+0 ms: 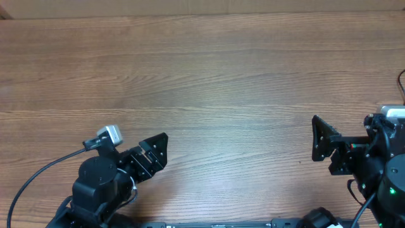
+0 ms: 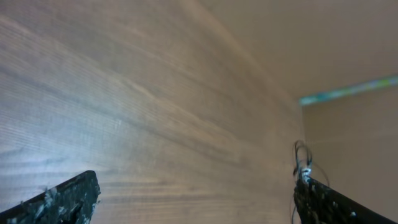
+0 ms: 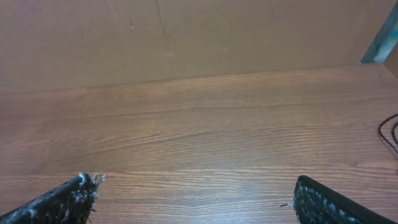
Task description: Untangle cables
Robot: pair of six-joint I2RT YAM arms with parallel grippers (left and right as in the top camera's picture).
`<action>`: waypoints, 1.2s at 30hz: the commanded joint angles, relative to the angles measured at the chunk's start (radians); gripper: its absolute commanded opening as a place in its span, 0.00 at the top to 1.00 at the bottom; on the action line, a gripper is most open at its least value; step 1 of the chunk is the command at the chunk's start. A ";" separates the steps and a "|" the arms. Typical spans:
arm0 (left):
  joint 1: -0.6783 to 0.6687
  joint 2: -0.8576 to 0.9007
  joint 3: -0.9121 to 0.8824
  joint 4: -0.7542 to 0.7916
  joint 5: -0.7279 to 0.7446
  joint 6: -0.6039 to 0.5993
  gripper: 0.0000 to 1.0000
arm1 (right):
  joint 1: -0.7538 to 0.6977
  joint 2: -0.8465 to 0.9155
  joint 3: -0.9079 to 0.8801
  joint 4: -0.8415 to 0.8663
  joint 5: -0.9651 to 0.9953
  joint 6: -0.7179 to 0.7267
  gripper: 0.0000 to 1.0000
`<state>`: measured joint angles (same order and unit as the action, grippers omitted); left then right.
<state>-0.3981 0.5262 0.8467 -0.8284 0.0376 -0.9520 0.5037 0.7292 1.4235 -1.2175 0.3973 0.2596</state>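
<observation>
**Both pairs of fingers open and empty; cord at the far right edge**

Overhead: the brown wood-grain surface [image 1: 202, 76] spreads between two black arms. The left fingers [image 1: 157, 149] point up and to the right from the near-left corner. The right fingers [image 1: 321, 144] face left from the near-right. A thin black cord [image 1: 401, 85] curves in at the right edge, well apart from both, with its ends out of view.

Left wrist: the left fingers [image 2: 62, 202] stand wide apart, with only wood between them. Thin dark loops [image 2: 301, 155] show just above the right-hand finger; I cannot tell whether they are cord.

Right wrist: the right fingers [image 3: 62, 202] are likewise spread wide, gripping nothing. This view also shows a bend of the cord [image 3: 388, 132] lying on the wood at the right edge, beyond the fingers.
</observation>
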 commanded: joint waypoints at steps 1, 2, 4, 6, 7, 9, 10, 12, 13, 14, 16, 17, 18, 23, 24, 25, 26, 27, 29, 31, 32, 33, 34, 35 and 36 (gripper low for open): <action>-0.002 -0.010 -0.005 0.043 -0.097 -0.025 0.00 | 0.000 -0.005 -0.003 0.003 0.009 -0.005 0.00; -0.002 -0.010 -0.005 0.067 -0.118 -0.024 0.01 | 0.000 -0.005 -0.003 0.003 0.009 -0.005 0.00; -0.004 -0.011 -0.008 0.108 -0.171 -0.024 0.01 | 0.000 -0.005 -0.003 0.003 0.009 -0.005 0.00; 0.002 -0.012 -0.008 0.137 -0.240 -0.025 0.00 | 0.000 -0.005 -0.003 0.003 0.009 -0.005 0.00; 0.014 -0.013 -0.008 0.145 -0.268 -0.025 0.01 | 0.000 -0.005 -0.003 0.003 0.009 -0.005 0.00; 0.054 -0.025 -0.013 0.162 -0.314 -0.025 0.01 | 0.000 -0.005 -0.003 0.003 0.009 -0.005 0.00; 0.074 -0.040 -0.018 0.175 -0.327 -0.024 0.00 | 0.000 -0.005 -0.003 0.003 0.009 -0.005 0.00; 0.157 -0.124 -0.064 0.245 -0.364 -0.024 0.01 | 0.000 -0.005 -0.003 0.003 0.009 -0.005 0.00; 0.189 -0.163 -0.092 0.279 -0.375 -0.024 0.00 | 0.000 -0.005 -0.003 0.003 0.009 -0.005 0.00; 0.220 -0.203 -0.123 0.314 -0.386 -0.024 0.00 | 0.000 -0.005 -0.003 0.003 0.009 -0.005 0.00; 0.280 -0.278 -0.188 0.390 -0.416 -0.025 0.00 | 0.000 -0.005 -0.003 0.003 0.009 -0.005 0.00; 0.316 -0.317 -0.228 0.441 -0.430 -0.025 0.00 | 0.000 -0.005 -0.003 0.003 0.009 -0.005 0.00; 0.346 -0.347 -0.261 0.487 -0.439 -0.024 0.01 | 0.000 -0.005 -0.003 0.003 0.009 -0.005 0.00; 0.438 -0.426 -0.418 0.713 -0.513 -0.024 0.00 | 0.000 -0.005 -0.003 0.003 0.009 -0.005 0.00; 0.444 -0.441 -0.456 0.743 -0.530 -0.024 0.00 | 0.000 -0.005 -0.003 0.003 0.009 -0.005 0.00; 0.445 -0.456 -0.491 0.764 -0.553 -0.024 0.00 | 0.000 -0.005 -0.003 0.003 0.009 -0.005 0.00; 0.444 -0.469 -0.523 0.781 -0.573 -0.024 0.01 | 0.000 -0.005 -0.003 0.003 0.009 -0.005 0.00; 0.444 -0.484 -0.554 0.792 -0.588 -0.025 0.00 | 0.000 -0.005 -0.003 0.003 0.009 -0.005 0.00; 0.444 -0.515 -0.611 0.811 -0.598 -0.029 0.00 | 0.000 -0.005 -0.003 0.003 0.009 -0.005 0.00; 0.444 -0.522 -0.657 0.845 -0.599 -0.033 0.00 | 0.000 -0.005 -0.003 0.003 0.009 -0.005 0.00; 0.444 -0.523 -0.679 0.866 -0.599 -0.038 0.01 | 0.000 -0.005 -0.003 0.003 0.009 -0.005 0.00; 0.444 -0.523 -0.700 0.892 -0.599 -0.040 0.00 | 0.000 -0.005 -0.003 0.003 0.009 -0.005 0.00; 0.444 -0.523 -0.714 0.912 -0.599 -0.040 0.01 | 0.000 -0.005 -0.003 0.003 0.009 -0.005 0.00; 0.444 -0.523 -0.731 0.935 -0.600 -0.039 0.00 | 0.000 -0.005 -0.003 0.003 0.009 -0.005 0.00; 0.444 -0.523 -0.747 0.951 -0.606 -0.040 0.01 | 0.000 -0.005 -0.003 0.003 0.009 -0.005 0.00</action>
<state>0.0402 0.0185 0.1448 0.0780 -0.5293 -0.9783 0.5037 0.7292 1.4235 -1.2182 0.3973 0.2577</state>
